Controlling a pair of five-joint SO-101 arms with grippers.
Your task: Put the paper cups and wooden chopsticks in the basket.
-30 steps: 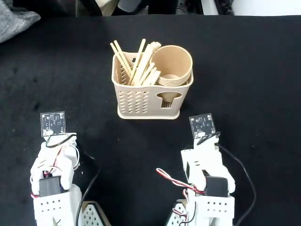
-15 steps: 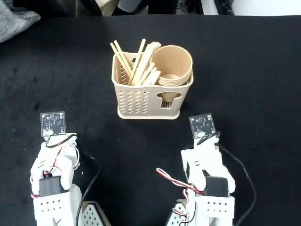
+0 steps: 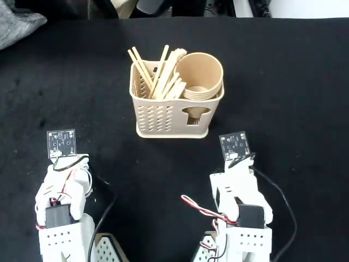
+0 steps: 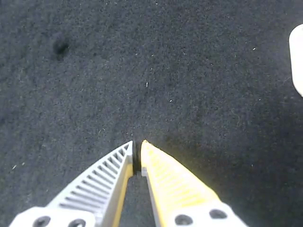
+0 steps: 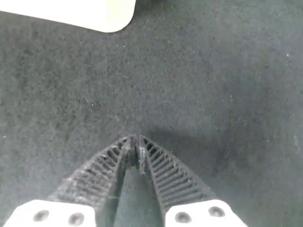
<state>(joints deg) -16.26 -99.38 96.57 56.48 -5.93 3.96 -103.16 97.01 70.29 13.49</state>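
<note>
A cream perforated basket (image 3: 163,117) stands at the middle back of the black table. A stack of tan paper cups (image 3: 200,76) sits in its right half and several wooden chopsticks (image 3: 161,73) lean in its left half. Both arms are folded back near the front edge. My left gripper (image 4: 137,145) is shut and empty over bare cloth at the front left. My right gripper (image 5: 136,141) is shut and empty at the front right, with the basket's base (image 5: 90,12) just beyond it.
Black cloth (image 3: 283,98) covers the table on all sides of the basket. A grey fabric bundle (image 3: 16,24) lies at the back left corner. Cables trail from the arm bases (image 3: 202,210) at the front edge.
</note>
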